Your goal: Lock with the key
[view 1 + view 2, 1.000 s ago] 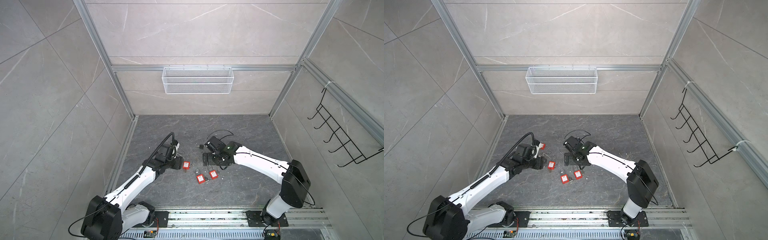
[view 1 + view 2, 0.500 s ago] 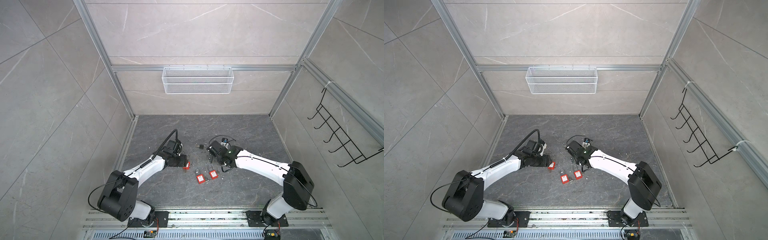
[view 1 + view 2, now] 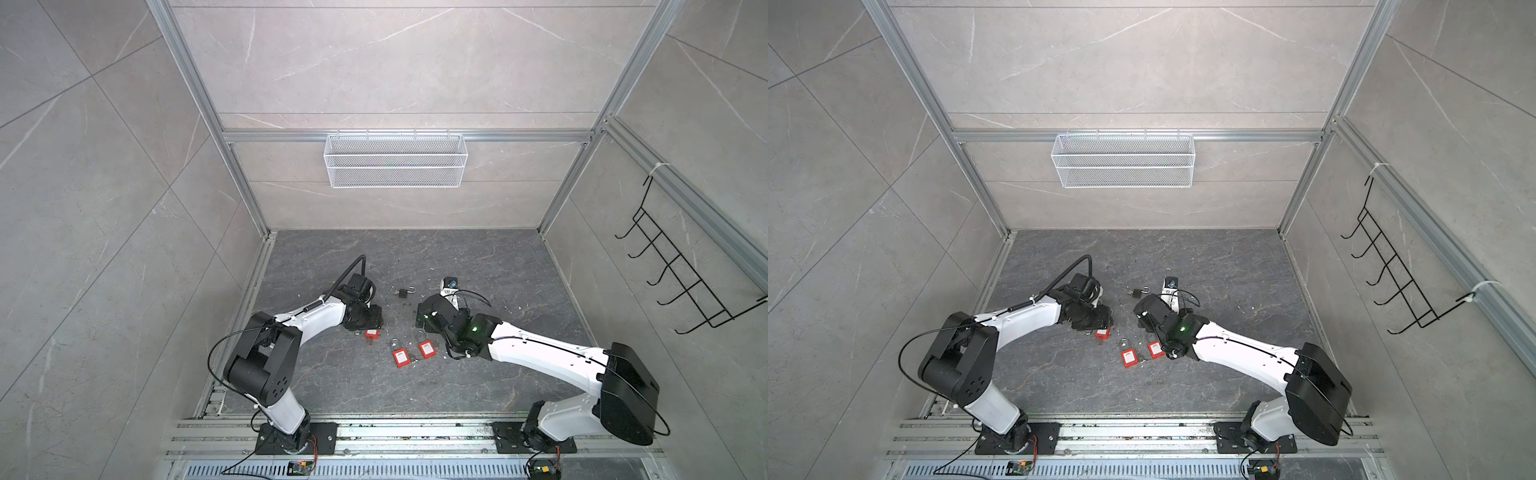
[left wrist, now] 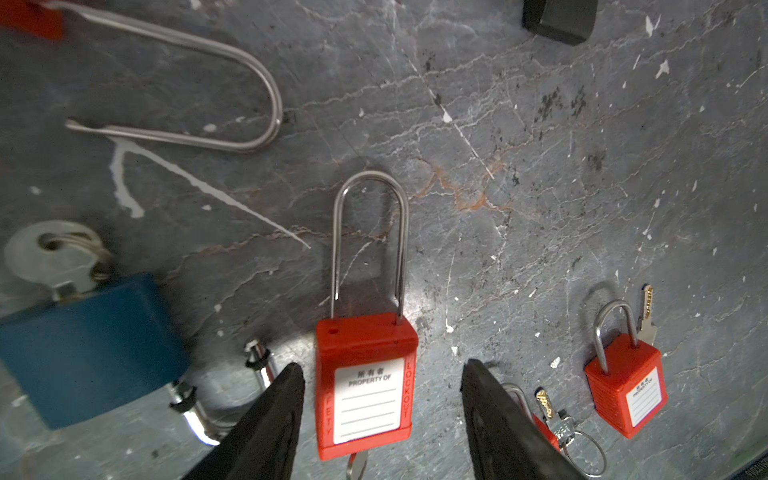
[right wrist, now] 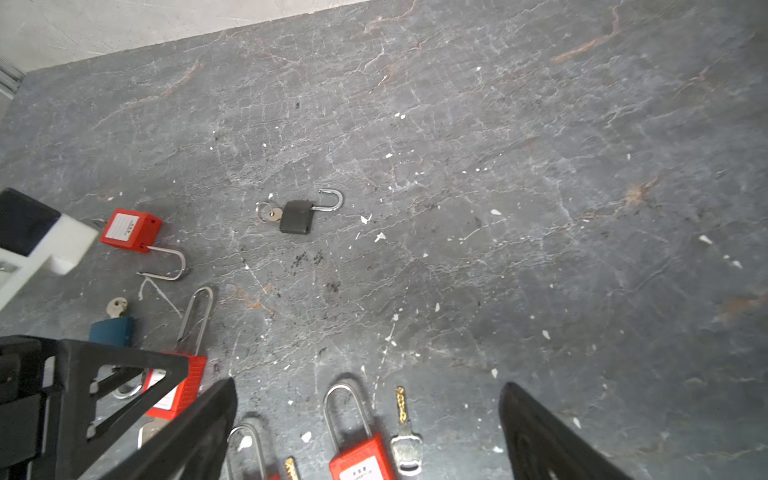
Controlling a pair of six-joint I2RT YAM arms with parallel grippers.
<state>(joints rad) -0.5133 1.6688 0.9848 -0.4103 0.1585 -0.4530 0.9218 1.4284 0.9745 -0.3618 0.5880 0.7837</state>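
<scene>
Left gripper (image 4: 382, 365), jaws half-open, is straddling the red long-shackle padlock (image 4: 365, 399) at lower centre without gripping; right gripper (image 5: 368, 382) is hovering wide open, empty. Key turning is apparently not yet done.

robot lab cell, aluminium frame (image 3: 399, 136), tiled walls (image 3: 395, 62)

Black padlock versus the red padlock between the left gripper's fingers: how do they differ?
The black padlock has a short shackle swung aside, open; the red padlock has a long shackle in line over its body. The black padlock lies on its own; the red padlock lies between the fingers of the open left gripper, untouched. Both lie flat on the floor, each with a key at its base.
</scene>
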